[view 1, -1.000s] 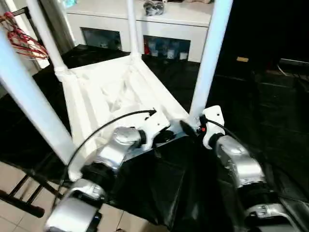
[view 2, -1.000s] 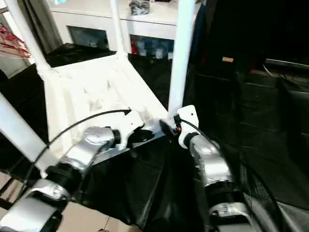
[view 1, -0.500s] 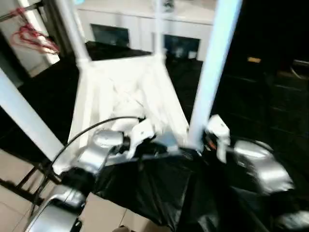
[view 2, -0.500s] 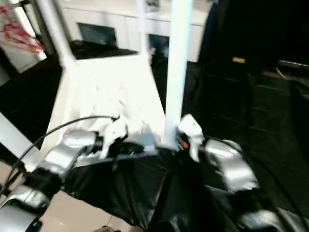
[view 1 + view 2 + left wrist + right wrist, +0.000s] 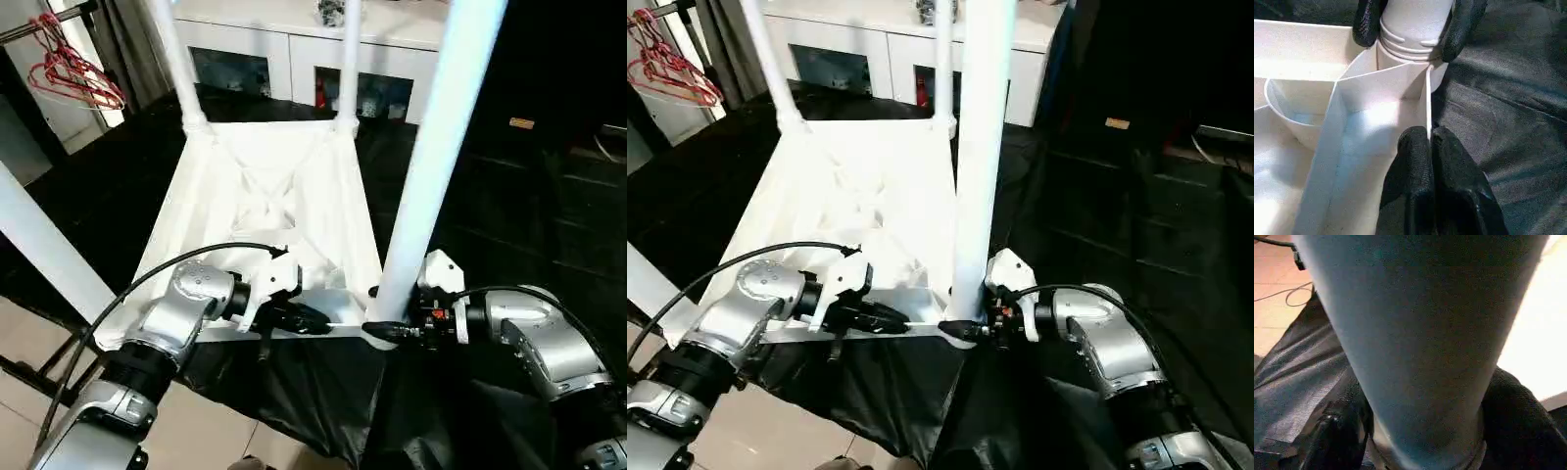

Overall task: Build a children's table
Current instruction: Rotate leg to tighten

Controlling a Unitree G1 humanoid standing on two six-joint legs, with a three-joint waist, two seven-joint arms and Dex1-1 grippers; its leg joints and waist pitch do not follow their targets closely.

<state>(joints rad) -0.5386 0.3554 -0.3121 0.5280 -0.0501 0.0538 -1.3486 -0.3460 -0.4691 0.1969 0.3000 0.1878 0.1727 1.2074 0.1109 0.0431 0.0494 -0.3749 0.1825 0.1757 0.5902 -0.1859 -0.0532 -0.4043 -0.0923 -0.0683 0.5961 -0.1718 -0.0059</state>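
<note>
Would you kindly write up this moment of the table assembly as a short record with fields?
Tabletop: white tabletop lies underside up on black sheeting, X-ribs showing.
Legs: four white legs stand in the corner sockets; the near right leg is the one being handled.
Left claw: left claw shut on the tabletop's near rim.
Right claw: right claw closed around the near right leg's base, just above its socket.
Background: white cabinet; red hangers.

The upturned tabletop [image 5: 274,196] is the landmark. Tube legs stand at its corners: near-right leg [image 5: 431,166], near-left leg [image 5: 49,245], far-left leg [image 5: 174,59] and far-right leg [image 5: 349,59]. Between them its ribbed middle lies open from above. Beyond its far edge a white cabinet [image 5: 294,49] blocks passage. Red hangers [image 5: 73,73] hang on a rack beyond its far-left corner.
</note>
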